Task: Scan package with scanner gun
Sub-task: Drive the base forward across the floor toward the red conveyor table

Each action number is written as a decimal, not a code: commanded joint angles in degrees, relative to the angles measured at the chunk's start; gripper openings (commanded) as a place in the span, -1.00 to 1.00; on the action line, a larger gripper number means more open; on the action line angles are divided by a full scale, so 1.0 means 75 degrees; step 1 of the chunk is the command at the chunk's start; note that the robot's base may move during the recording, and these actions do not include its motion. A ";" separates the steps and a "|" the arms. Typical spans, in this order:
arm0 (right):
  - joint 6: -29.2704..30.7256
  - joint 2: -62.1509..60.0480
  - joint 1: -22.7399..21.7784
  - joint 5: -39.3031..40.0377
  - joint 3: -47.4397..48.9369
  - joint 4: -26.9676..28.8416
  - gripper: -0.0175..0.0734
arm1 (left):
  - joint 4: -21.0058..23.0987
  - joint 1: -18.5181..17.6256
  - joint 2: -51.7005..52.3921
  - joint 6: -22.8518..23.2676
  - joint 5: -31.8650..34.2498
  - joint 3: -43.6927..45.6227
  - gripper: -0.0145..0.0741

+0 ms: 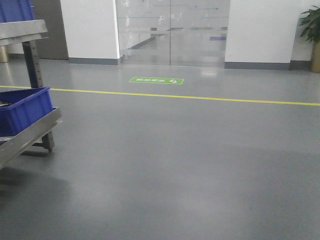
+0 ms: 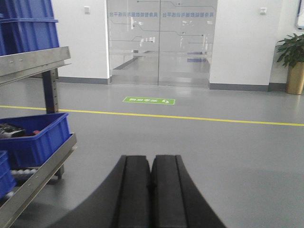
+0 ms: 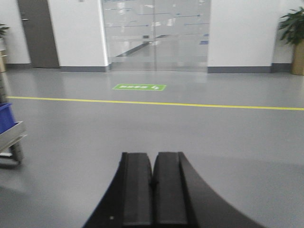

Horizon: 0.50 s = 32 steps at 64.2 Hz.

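Ahead of the base, the front view gave me only smooth grey floor (image 1: 175, 165), a yellow painted line (image 1: 200, 97), a green floor sign (image 1: 156, 80) and frosted glass doors (image 1: 172, 30). At the left edge a blue plastic bin (image 1: 25, 107) sat on a tilted steel rack (image 1: 30, 132). Neither the package nor the scanner gun was in sight.

On the left wrist view, the left pincer (image 2: 151, 161) was closed, its black fingers (image 2: 135, 190) pressed together on nothing. The bin on the rack held some dark clutter (image 2: 10, 129), too small for me to name.

On the right wrist view, the right pincer (image 3: 153, 161) was likewise closed and empty, pointing over the floor towards the doors.

With both things unseen, I could only judge from their names. I expected the package to be light and stiff but easily dented, best held across two opposite flat sides. The scanner gun I reckoned hard, slightly slick and top-heavy, best gripped around its handle, leaving the scanning face uncovered.
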State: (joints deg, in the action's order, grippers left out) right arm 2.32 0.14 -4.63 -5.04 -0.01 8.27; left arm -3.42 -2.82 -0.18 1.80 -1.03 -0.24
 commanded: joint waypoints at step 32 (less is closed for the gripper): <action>0.0026 -0.0019 -0.0012 0.0156 0.0001 -0.0015 -0.97 | 0.0030 0.0451 0.0024 0.0016 0.0138 0.0032 -0.92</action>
State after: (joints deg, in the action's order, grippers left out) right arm 2.32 0.14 -5.36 -5.04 -0.01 8.27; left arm -3.42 0.53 -0.18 1.80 -1.03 -0.24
